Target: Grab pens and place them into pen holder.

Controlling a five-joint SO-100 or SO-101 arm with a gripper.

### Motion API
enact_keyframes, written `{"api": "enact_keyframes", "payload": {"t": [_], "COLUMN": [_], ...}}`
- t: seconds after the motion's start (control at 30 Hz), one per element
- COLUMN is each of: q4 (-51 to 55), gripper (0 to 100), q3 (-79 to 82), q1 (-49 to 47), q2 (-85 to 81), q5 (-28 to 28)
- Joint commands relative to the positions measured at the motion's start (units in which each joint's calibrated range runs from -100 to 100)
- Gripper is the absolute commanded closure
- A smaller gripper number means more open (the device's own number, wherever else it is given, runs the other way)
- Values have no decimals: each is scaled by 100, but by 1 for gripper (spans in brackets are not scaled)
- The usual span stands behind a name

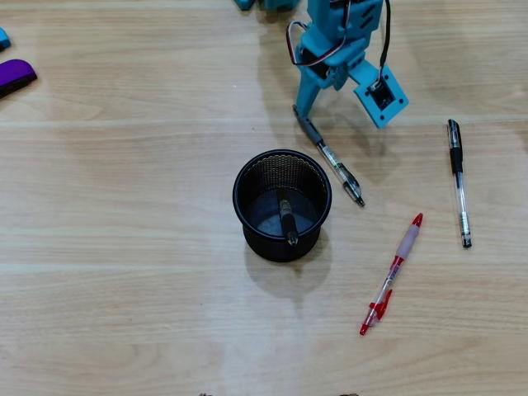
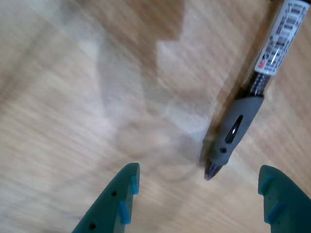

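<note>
While one clear-barrelled pen with a grey grip lies on the wooden bench at upper centre, right of the round black mesh pen holder already containing a pen, the teal tool hovers wide apart over its tip, holding nothing.

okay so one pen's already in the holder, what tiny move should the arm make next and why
Probably shift a little toward the nearest pen and lower. In the wrist view the gripper is open with bare table between its fingers, and the pen's grey grip lies off-centre, nearer one finger. It still lies on the table beside the pen holder, so centring should come before closing.
</note>
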Motion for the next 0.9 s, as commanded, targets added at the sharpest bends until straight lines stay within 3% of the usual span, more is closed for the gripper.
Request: {"api": "enact_keyframes", "payload": {"t": [0.0,0.47,0.57,0.63,0.87], "q4": [-104,-104,-104,-113,68], "gripper": [72,73,83,98,98], "q3": [-873,-2068,-2068,-2086,-2502], "q1": [113,549,549,565,549], "q2": [681,2634,2685,2685,2203], "q5": [111,378,331,320,205]}}
